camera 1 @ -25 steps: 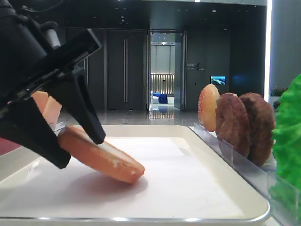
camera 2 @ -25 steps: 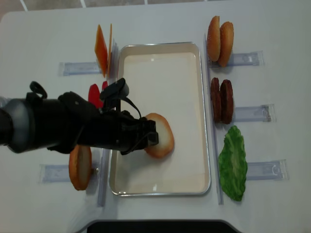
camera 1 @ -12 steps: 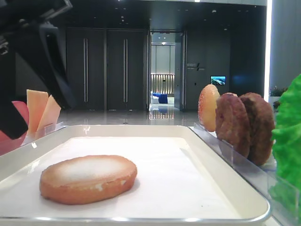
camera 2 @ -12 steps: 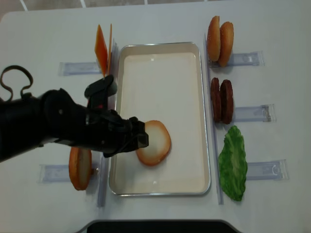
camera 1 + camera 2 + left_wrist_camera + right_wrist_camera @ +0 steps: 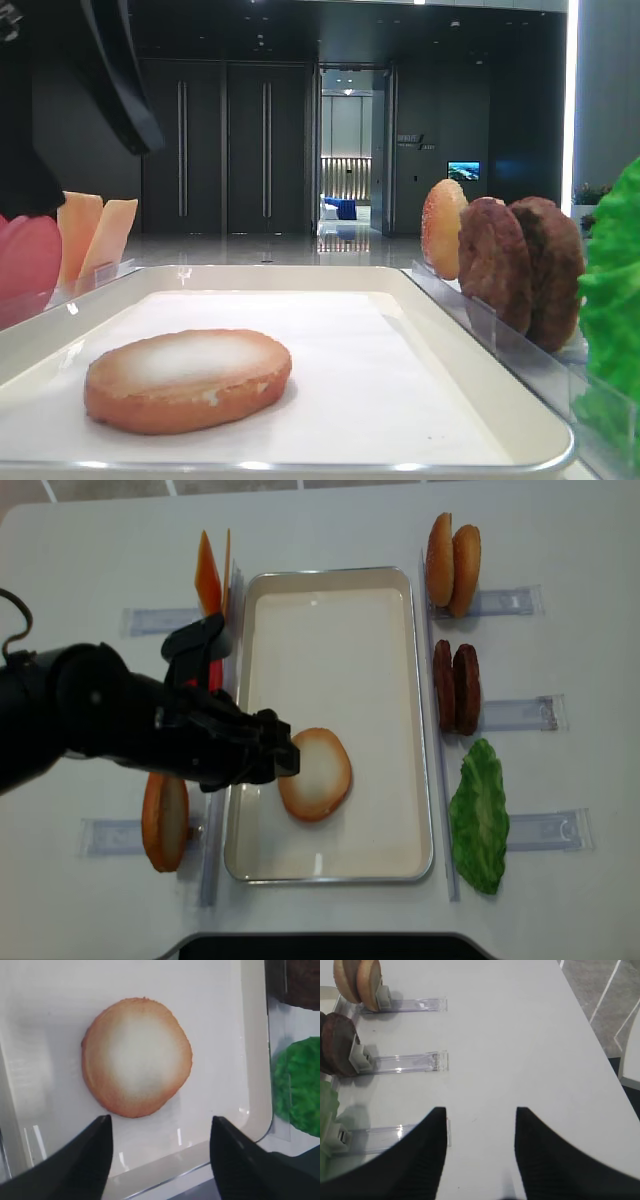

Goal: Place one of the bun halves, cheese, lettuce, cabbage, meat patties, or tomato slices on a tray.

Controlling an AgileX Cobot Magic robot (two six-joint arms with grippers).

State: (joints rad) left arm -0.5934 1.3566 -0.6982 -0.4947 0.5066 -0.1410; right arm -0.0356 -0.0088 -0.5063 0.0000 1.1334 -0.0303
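One bun half on the tray: released a moment ago, so the placing step looks done; a second back the left claw was lowering it tilted.

Low side view: the bun half (image 5: 188, 379) lies flat on the white liner of the tray (image 5: 480, 395), pale toasted face up, golden crust around it. Dark parts of the left arm show only at the top left, risen clear since the release. Cheese (image 5: 95, 235) stands in thin orange-yellow slices behind the tray's left rim; the rough dark meat patties (image 5: 520, 265) and ruffled green lettuce (image 5: 615, 290) stand along the right rim.

Right wrist view: the right claw (image 5: 479, 1152) hangs over the bare white desk, its jaws apart and holding nothing; clear plastic holders (image 5: 402, 1062) lie by it.

Left wrist view: the left claw (image 5: 159, 1157) hovers above the disc with jaws spread wide and empty.

Overhead view: the bun half sits near the tray's front left part, the left arm drawn back toward the desk's left edge; a smooth pinkish tomato slice (image 5: 30, 262) shows in the low view too.
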